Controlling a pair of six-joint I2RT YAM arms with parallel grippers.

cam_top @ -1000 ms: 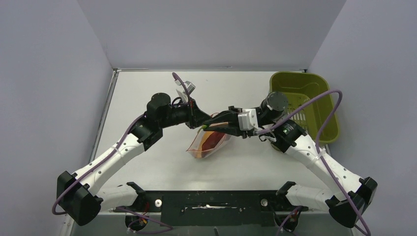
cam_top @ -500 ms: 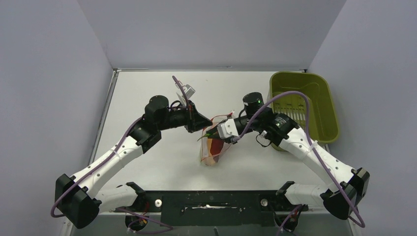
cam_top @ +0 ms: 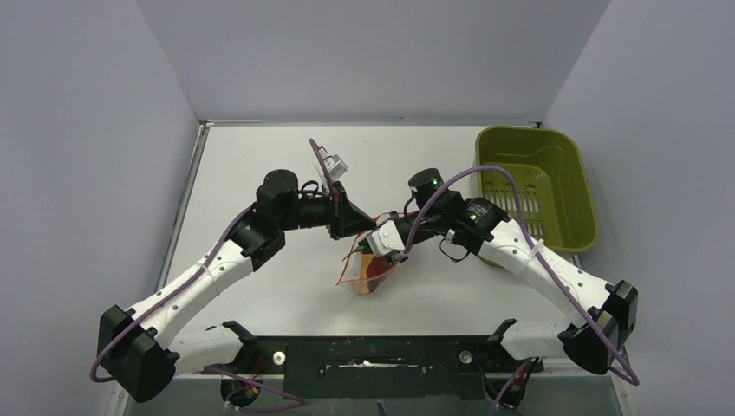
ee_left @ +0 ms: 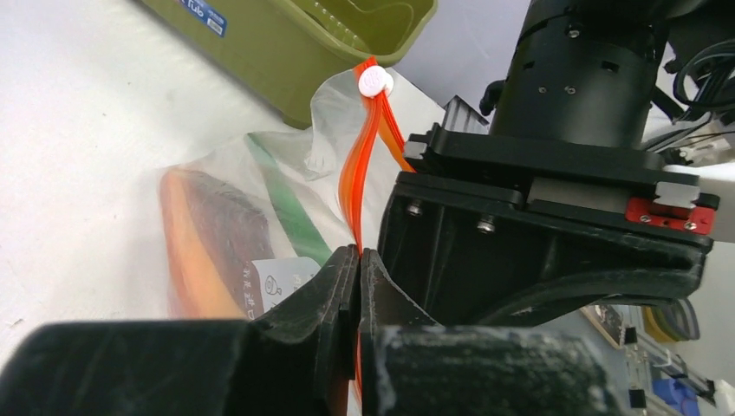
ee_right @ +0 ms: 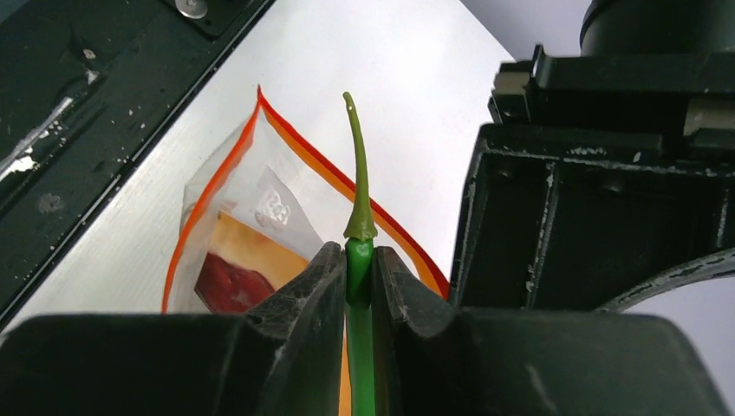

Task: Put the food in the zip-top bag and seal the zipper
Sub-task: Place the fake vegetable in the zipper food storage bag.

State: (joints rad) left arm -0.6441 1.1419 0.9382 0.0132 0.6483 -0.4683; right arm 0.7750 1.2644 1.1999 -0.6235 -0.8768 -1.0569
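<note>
Since a second ago the right arm has swung left, away from the tub and toward the near edge. The zip-top bag (cam_top: 367,276) has come nearer with it, and its closed end now points at the near edge of the table (cam_top: 260,156).

The bag sits mid-table, just in front of the two wrists, which meet above its mouth. Whether it rests on the table or hangs I cannot tell.

The right gripper (ee_right: 359,260) is clenched on a thin green food piece (ee_right: 358,186). Its long axis runs straight out along the fingers, and the curved stalk points away from the wrist over the bag's open mouth. Inside the bag are a red piece (ee_right: 227,288) and something orange-yellow.

The left gripper (ee_left: 358,260) is pinched tight on the zipper (ee_left: 357,186). That red-orange strip rises from the jaws, away from the wrist, and ends at a round white tab (ee_left: 374,82). Behind the clear plastic lies a brown-red slab (ee_left: 227,234) with an orange rim.

A white label (ee_left: 273,279) in the bag carries a small drawing and print too small to read.

Farthest off, at the right, stands the olive-green tub (cam_top: 574,227). Its blue sticker (ee_left: 204,16) has white letters I cannot read for certain.
</note>
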